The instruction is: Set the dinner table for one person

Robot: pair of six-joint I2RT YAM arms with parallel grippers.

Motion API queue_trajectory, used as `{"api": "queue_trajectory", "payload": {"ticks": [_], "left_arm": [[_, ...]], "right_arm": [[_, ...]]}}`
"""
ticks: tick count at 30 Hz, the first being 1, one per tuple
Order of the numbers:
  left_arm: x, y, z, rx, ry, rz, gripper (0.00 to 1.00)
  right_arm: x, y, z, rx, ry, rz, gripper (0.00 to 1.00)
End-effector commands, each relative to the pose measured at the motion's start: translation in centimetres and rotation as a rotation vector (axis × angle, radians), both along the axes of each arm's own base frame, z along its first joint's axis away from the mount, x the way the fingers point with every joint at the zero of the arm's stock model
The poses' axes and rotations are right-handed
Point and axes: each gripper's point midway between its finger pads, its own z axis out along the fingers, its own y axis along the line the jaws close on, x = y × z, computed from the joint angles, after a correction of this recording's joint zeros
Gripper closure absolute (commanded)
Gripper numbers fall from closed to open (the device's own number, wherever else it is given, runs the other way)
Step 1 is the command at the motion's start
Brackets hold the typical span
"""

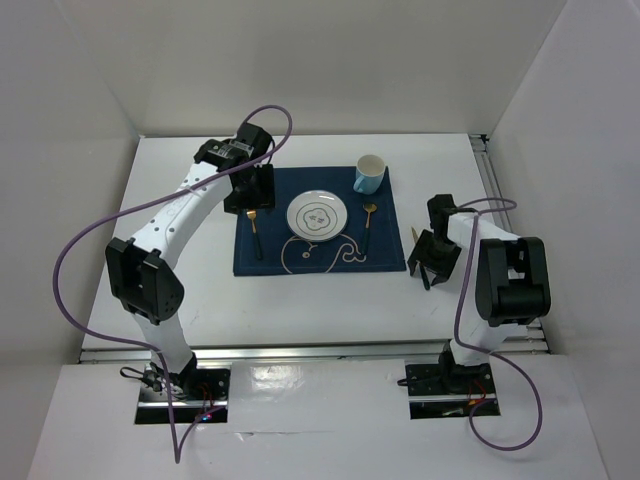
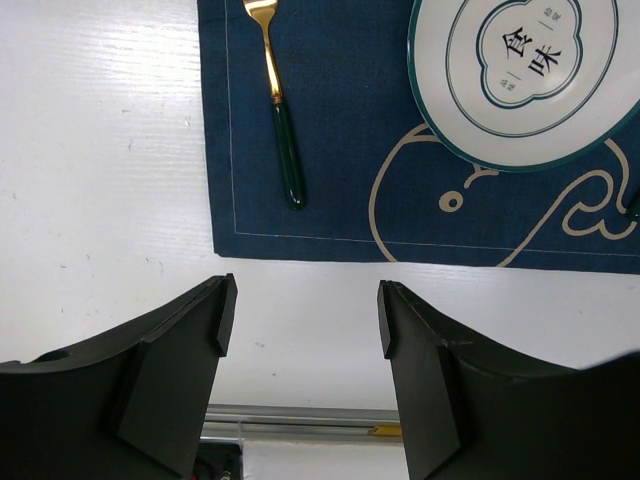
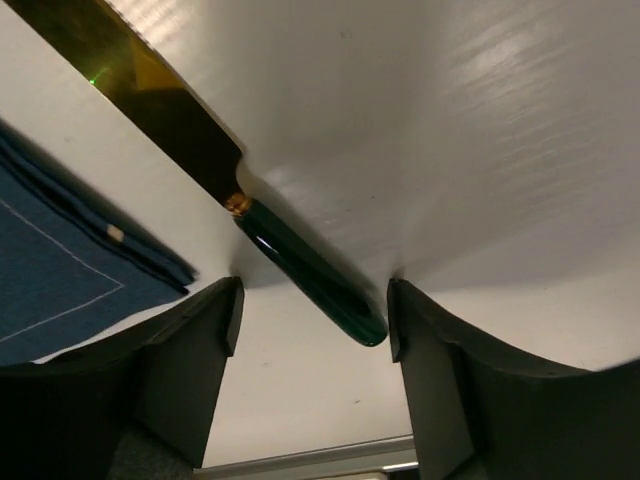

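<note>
The dinner table point(image 1: 300, 310) is a white surface. A navy whale-print placemat point(image 1: 320, 262) lies on it with a white plate point(image 1: 318, 214), a blue cup point(image 1: 369, 174), a gold fork with green handle point(image 1: 256, 232) and a gold spoon point(image 1: 369, 225). My left gripper point(image 1: 250, 205) hovers over the mat's left side, open and empty point(image 2: 305, 315); the fork point(image 2: 280, 110) and plate point(image 2: 530, 70) lie ahead of it. My right gripper point(image 1: 428, 272) is open and low on the table right of the mat. A gold knife point(image 3: 300, 265) with a green handle lies between its fingers point(image 3: 312, 310).
Metal rails run along the table's front edge point(image 1: 300, 350) and right edge point(image 1: 495, 190). White walls close in the back and sides. The mat's right edge point(image 3: 60, 270) lies close to the left of the knife. Purple cables loop over both arms.
</note>
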Motion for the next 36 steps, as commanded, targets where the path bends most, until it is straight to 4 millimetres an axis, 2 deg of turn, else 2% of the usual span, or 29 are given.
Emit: {"api": "queue_trajectory", "payload": {"ticks": [1,2,5,6,8,9,12,15,16,17,18,19,20,22,23,26,27,29,30,32,34,36], "left_arm": [[-0.1,0.3,1.1,0.012,-0.032,-0.018,0.25],[0.0,0.3,1.4,0.008,-0.041,-0.018,0.25],[0.2,0.0,1.3,0.000,-0.037,-0.022,0.25],[0.2,0.0,1.3,0.000,-0.037,-0.022,0.26],[0.3,0.0,0.9,0.009,-0.027,-0.031,0.26],[0.3,0.0,0.9,0.009,-0.027,-0.031,0.26],[0.3,0.0,0.9,0.009,-0.027,-0.031,0.26],[0.3,0.0,0.9,0.009,-0.027,-0.031,0.26],[0.3,0.0,0.9,0.009,-0.027,-0.031,0.26],[0.3,0.0,0.9,0.009,-0.027,-0.031,0.26],[0.3,0.0,0.9,0.009,-0.027,-0.031,0.26],[0.3,0.0,0.9,0.009,-0.027,-0.031,0.26],[0.3,0.0,0.9,0.009,-0.027,-0.031,0.26],[0.3,0.0,0.9,0.009,-0.027,-0.031,0.26],[0.0,0.1,0.8,0.013,-0.018,-0.031,0.26],[0.1,0.3,0.8,0.022,-0.021,-0.026,0.26],[-0.1,0.4,0.6,0.025,-0.013,-0.026,0.26],[-0.3,0.5,0.7,0.025,-0.014,-0.026,0.26],[-0.5,0.6,0.6,0.028,-0.006,-0.026,0.26],[-0.6,0.6,1.0,0.024,-0.016,-0.026,0.26],[-0.7,0.8,1.0,0.028,-0.019,-0.014,0.26],[-0.7,0.8,1.1,0.028,-0.019,-0.014,0.26]], "right_arm": [[0.3,0.1,-0.7,0.022,-0.022,-0.030,0.33],[0.2,0.0,-1.0,0.022,-0.025,-0.030,0.44],[0.7,-0.6,-0.7,0.022,-0.050,-0.052,0.66],[1.1,-1.0,-0.5,-0.002,-0.059,-0.047,0.83],[2.2,-1.4,0.4,-0.021,-0.088,-0.051,0.97],[2.8,-1.4,1.2,-0.023,-0.118,-0.043,1.00],[5.2,-0.6,4.1,-0.026,-0.201,0.014,1.00],[7.3,1.8,6.4,-0.040,-0.247,0.095,1.00],[7.8,3.5,6.9,-0.036,-0.263,0.153,1.00],[7.9,4.4,6.5,-0.035,-0.242,0.177,1.00],[8.9,5.3,7.2,-0.030,-0.267,0.196,1.00],[9.1,6.5,7.1,-0.026,-0.268,0.227,1.00],[9.3,7.1,6.3,-0.027,-0.245,0.241,1.00],[10.2,8.2,6.3,-0.017,-0.252,0.272,1.00],[10.3,9.0,5.3,-0.018,-0.228,0.291,1.00],[11.3,10.6,4.9,0.004,-0.232,0.318,1.00],[11.4,10.6,3.6,0.001,-0.210,0.319,1.00],[11.8,11.4,3.1,0.011,-0.203,0.332,1.00],[11.6,11.3,2.1,0.007,-0.176,0.332,0.96],[11.8,11.8,2.1,0.011,-0.179,0.331,0.86],[11.5,12.0,2.0,0.001,-0.171,0.340,0.64],[11.9,11.9,2.3,-0.006,-0.183,0.337,0.55]]}}
